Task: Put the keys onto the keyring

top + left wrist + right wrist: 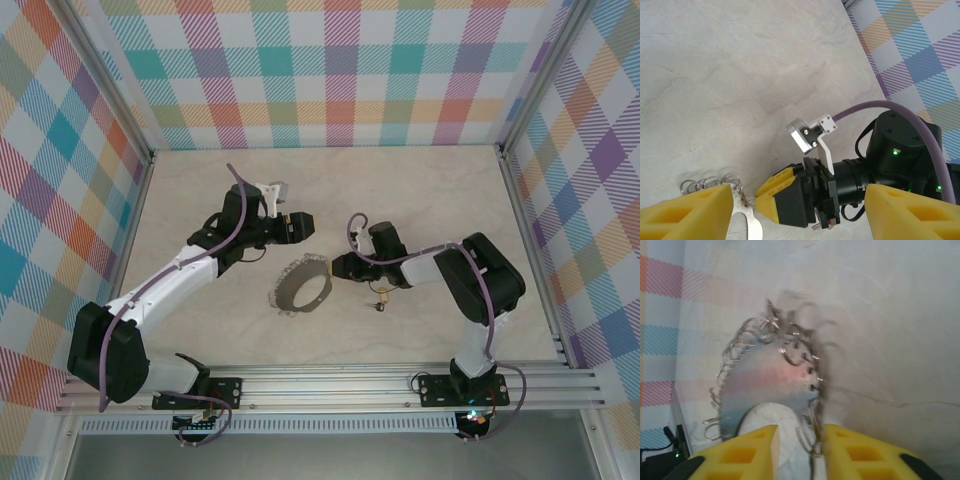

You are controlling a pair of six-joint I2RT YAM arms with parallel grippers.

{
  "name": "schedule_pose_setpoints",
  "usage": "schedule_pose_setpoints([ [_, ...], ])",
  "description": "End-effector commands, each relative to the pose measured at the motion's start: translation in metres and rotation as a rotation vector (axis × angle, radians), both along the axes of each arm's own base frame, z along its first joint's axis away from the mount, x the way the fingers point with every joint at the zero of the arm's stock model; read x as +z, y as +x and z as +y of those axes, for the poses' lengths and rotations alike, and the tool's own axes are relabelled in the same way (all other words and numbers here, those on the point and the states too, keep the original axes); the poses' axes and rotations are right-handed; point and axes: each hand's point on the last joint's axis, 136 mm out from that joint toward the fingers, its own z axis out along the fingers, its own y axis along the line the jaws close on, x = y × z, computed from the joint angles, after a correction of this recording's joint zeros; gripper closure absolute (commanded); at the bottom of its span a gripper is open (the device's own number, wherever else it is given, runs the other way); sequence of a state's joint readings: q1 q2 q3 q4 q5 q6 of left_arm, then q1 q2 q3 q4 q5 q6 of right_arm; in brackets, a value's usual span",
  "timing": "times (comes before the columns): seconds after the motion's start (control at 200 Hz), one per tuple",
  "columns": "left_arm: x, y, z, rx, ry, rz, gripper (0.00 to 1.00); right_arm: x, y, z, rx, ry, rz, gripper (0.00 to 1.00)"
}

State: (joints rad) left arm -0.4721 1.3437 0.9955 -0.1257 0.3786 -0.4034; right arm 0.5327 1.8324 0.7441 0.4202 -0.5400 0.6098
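So the keyring (287, 293) is sitting roughly mid-desk, a bit closer to the near edge than the far one. It's lying flat, not standing on its rim like a hoop. The desk (420, 200) is a pale marble-looking top.

The right gripper (338, 266) is at the ring's right side. From the right wrist cam, its yellow fingers (740, 457) are parted a little and the ring's rim (770, 385) runs down into the gap between them. The gap looks wider than the thin band, so I'd call it loosened rather than pinching. I can't tell if either finger is actually touching the metal. The ring is smeared in that view, but you can make out the little wire loops all along its edge.

The left gripper (303, 226) hangs just past the ring's far side, spread wide with nothing in it. On its wrist cam both fingers (695, 210) sit out at the bottom corners. A few of the ring's small loops (710, 182) are by the left one, and the right gripper's yellow tips (777, 182) are in the middle.

The key (380, 298) is a tiny dark thing with a yellow tag. It's lying on the desk just right of the ring, tucked under the right arm's wrist, and it isn't on the ring.
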Motion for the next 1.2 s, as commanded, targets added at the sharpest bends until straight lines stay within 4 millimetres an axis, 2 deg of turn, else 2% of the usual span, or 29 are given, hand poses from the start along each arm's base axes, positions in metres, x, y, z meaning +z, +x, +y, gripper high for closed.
schedule_pose_setpoints([
  [0.0,0.013,0.005,-0.002,-0.007,-0.036,-0.026,0.30,0.008,-0.010,-0.008,0.002,-0.042,-0.023,0.62],
  [0.175,0.012,0.004,-0.002,-0.012,-0.036,-0.025,0.30,0.024,-0.015,-0.021,-0.003,-0.104,-0.069,0.60],
  [0.355,0.010,0.004,-0.002,-0.013,-0.035,-0.023,0.30,0.021,-0.023,-0.025,0.054,-0.209,-0.093,0.60],
  [0.62,0.008,0.005,-0.003,-0.016,-0.035,-0.019,0.30,0.011,-0.030,-0.013,0.152,-0.302,-0.134,0.62],
  [0.89,0.008,0.006,-0.004,-0.018,-0.037,-0.017,0.29,0.002,-0.022,-0.002,0.170,-0.318,-0.131,0.64],
  [1.195,0.006,0.009,-0.006,-0.023,-0.033,-0.017,0.29,0.001,-0.013,0.006,0.179,-0.317,-0.134,0.70],
])
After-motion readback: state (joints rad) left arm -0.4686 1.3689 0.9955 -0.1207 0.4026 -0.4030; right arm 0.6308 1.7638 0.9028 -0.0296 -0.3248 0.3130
